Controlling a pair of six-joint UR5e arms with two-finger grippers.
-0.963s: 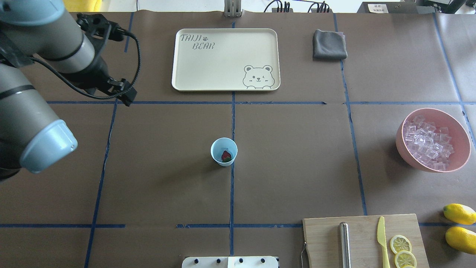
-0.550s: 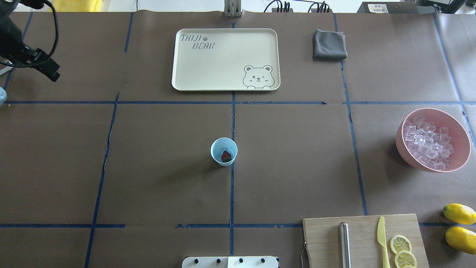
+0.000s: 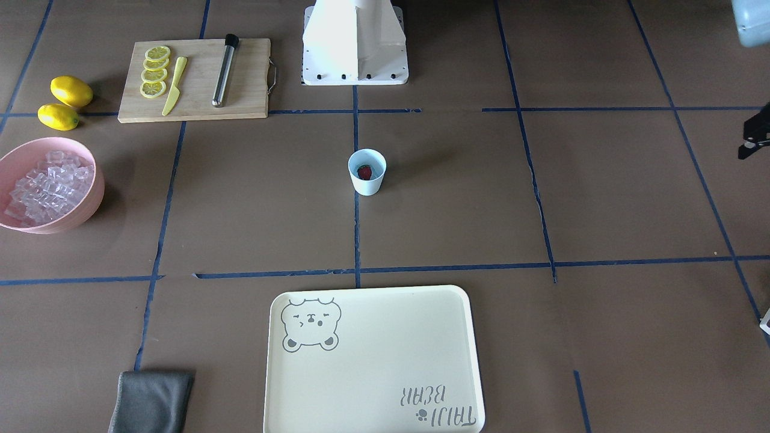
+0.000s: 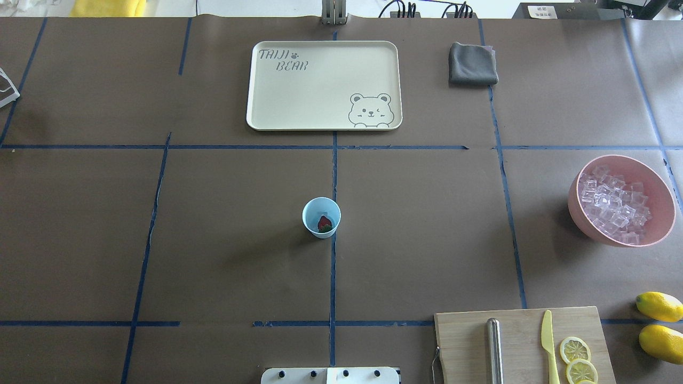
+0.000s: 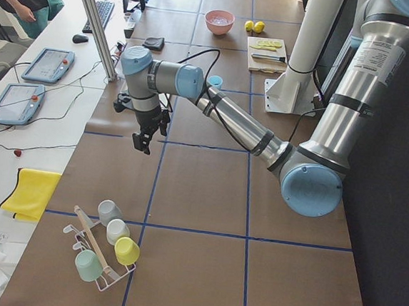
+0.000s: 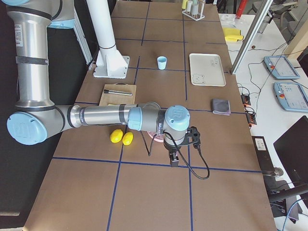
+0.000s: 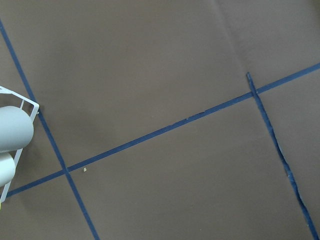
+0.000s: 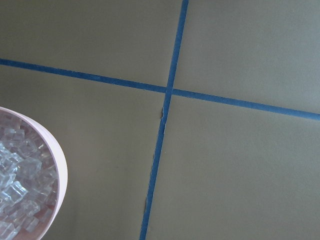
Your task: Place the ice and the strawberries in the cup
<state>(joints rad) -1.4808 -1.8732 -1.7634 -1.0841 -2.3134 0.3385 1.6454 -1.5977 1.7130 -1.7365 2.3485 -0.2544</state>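
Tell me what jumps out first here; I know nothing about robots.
A small pale-blue tapered cup stands alone in the middle, with a red strawberry inside. At the right edge of the overhead view sits a big pink bowl heaped with clear glassy ice cubes, with two yellow lemons nearer the robot. Beyond the cup lies a cream rectangular tray printed with a cartoon bear.

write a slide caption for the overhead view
Strawberry sits in the blue cup mid-frame; ice lies in the pink bowl at right.
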